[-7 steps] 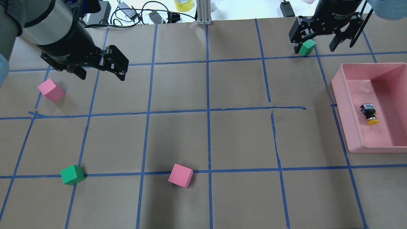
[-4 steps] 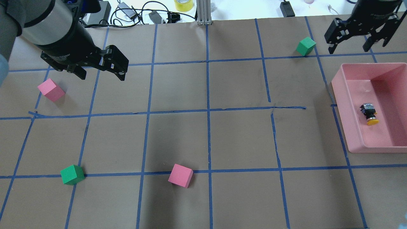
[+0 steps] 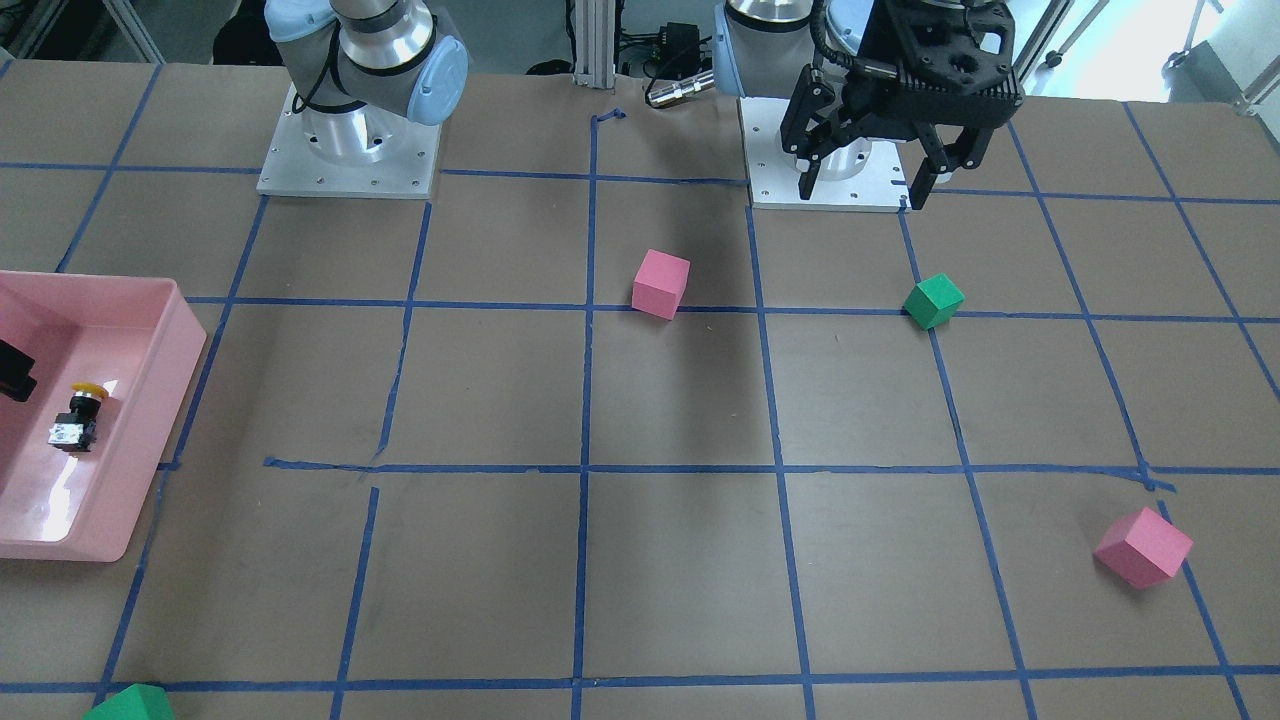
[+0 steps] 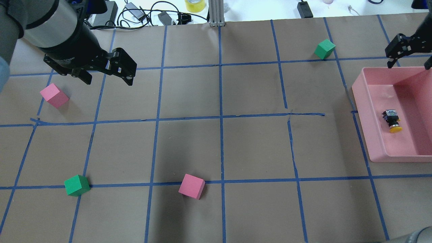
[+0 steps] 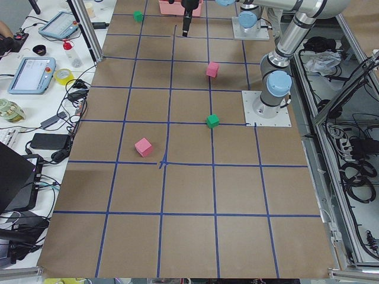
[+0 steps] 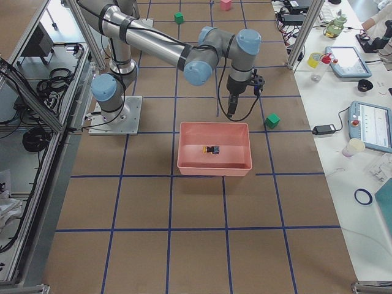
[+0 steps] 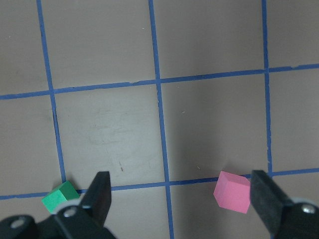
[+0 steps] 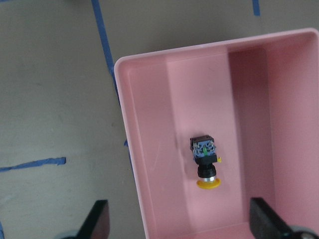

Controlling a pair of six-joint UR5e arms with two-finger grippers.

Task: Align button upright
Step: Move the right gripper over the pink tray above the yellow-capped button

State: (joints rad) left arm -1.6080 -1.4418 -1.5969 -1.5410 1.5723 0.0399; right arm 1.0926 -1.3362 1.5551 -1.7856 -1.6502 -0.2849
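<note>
The button (image 4: 391, 121) lies on its side inside the pink bin (image 4: 360, 108) at the table's right, with its yellow cap pointing toward the robot. It also shows in the front view (image 3: 78, 415), the right side view (image 6: 212, 149) and the right wrist view (image 8: 205, 164). My right gripper (image 4: 410, 62) is open and empty, above the bin's far edge; its fingers (image 8: 97, 221) frame the bin (image 8: 130, 139) from above. My left gripper (image 4: 108, 79) is open and empty over the far left of the table, also seen from the front (image 3: 862, 190).
A green cube (image 4: 324, 49) sits at the far right, left of the right gripper. A pink cube (image 4: 54, 95) lies near the left gripper. Another green cube (image 4: 77, 185) and pink cube (image 4: 191, 186) sit near the front. Cables and a tape roll (image 4: 194, 5) lie beyond the far edge.
My right gripper has moved to the right, away from the far green cube, and now hangs over the bin's far edge. The left arm and the button have not moved.
</note>
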